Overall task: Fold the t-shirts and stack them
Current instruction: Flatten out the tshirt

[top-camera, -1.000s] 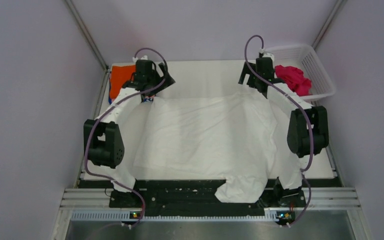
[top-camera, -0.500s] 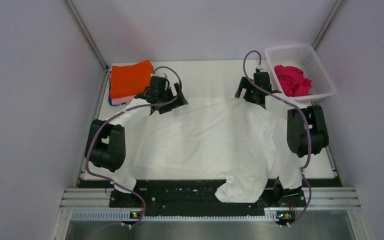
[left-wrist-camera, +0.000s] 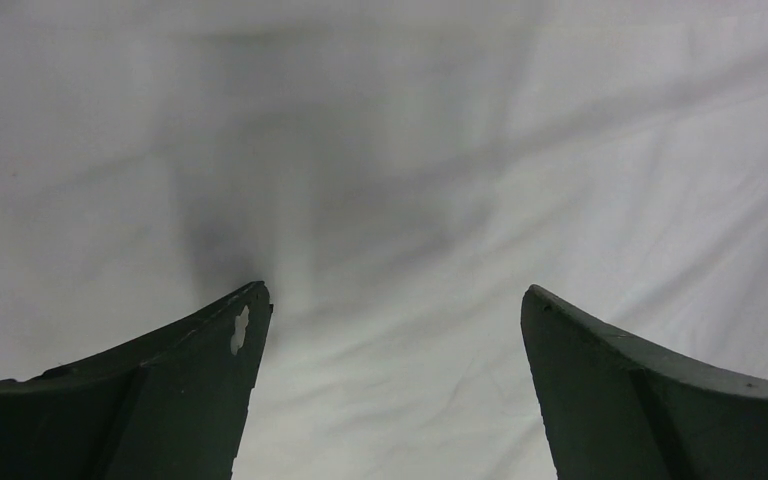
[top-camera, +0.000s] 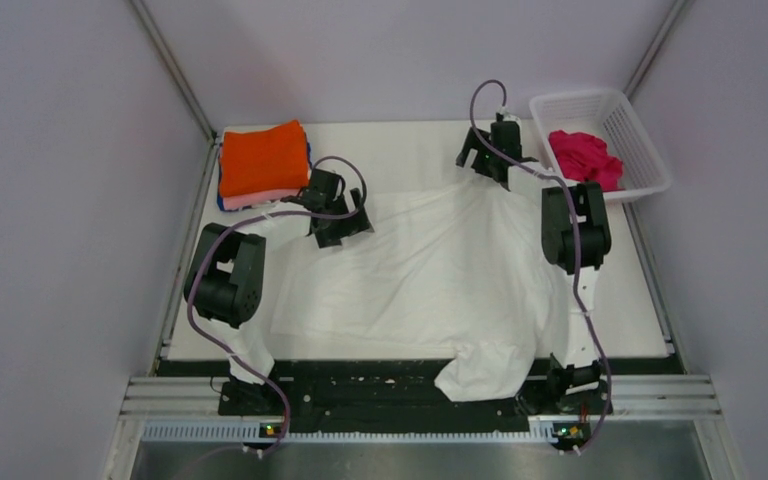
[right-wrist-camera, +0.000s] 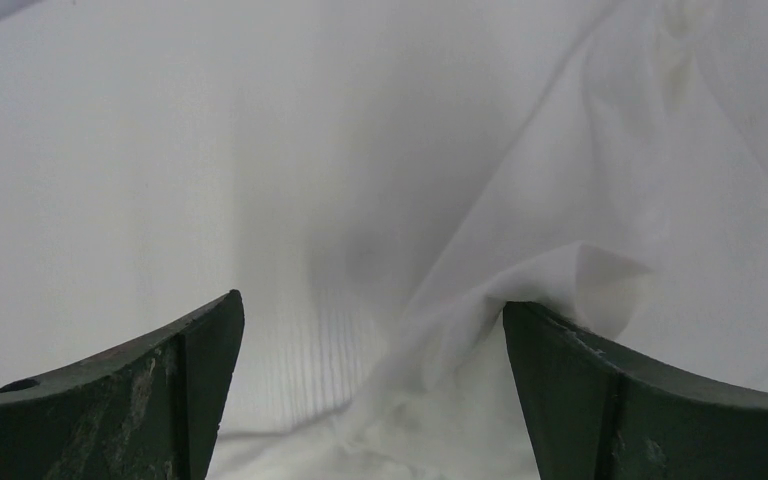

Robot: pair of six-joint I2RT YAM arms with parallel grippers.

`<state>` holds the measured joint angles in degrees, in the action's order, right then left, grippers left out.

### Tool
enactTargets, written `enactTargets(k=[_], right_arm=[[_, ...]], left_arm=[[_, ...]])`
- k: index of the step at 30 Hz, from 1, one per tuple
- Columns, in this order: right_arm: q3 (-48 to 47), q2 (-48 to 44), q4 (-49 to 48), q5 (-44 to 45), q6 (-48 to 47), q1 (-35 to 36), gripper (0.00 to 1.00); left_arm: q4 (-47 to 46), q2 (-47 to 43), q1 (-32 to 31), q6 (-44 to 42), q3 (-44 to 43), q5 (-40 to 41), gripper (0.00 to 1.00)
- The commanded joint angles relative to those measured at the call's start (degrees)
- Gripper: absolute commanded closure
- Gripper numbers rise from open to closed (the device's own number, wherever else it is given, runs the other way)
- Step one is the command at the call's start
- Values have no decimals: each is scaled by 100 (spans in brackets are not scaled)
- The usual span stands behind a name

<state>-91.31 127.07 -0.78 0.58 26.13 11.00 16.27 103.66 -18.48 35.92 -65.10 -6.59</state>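
Left gripper (top-camera: pixel 343 222) drawn nearer over white shirt (top-camera: pixel 430 275); right gripper (top-camera: pixel 485 166) advanced to far edge. Both released. Pinch matching corners evenly.

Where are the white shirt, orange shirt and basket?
white shirt (top-camera: pixel 430 270): top external view, centre of spread cloth.
orange shirt (top-camera: pixel 263 158): top external view, stack top.
basket (top-camera: pixel 643 145): top external view, right wall.

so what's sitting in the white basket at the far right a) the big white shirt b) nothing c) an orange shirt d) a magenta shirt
d: a crumpled magenta shirt lies inside the basket, while the orange one lies folded at the table's far left.
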Motion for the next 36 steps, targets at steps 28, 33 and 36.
enactTargets(k=[28,33,36], right_arm=[[3600,-3538,-497,-338,94,815,1],[4543,-3736,-792,-891,428,855,1],[4792,-3685,-751,-976,480,857,1]], left_arm=[[-46,-48,799,242,-588,1084,10],[-48,327,915,308,-917,1435,27],[29,522,1022,311,-1075,1520,36]])
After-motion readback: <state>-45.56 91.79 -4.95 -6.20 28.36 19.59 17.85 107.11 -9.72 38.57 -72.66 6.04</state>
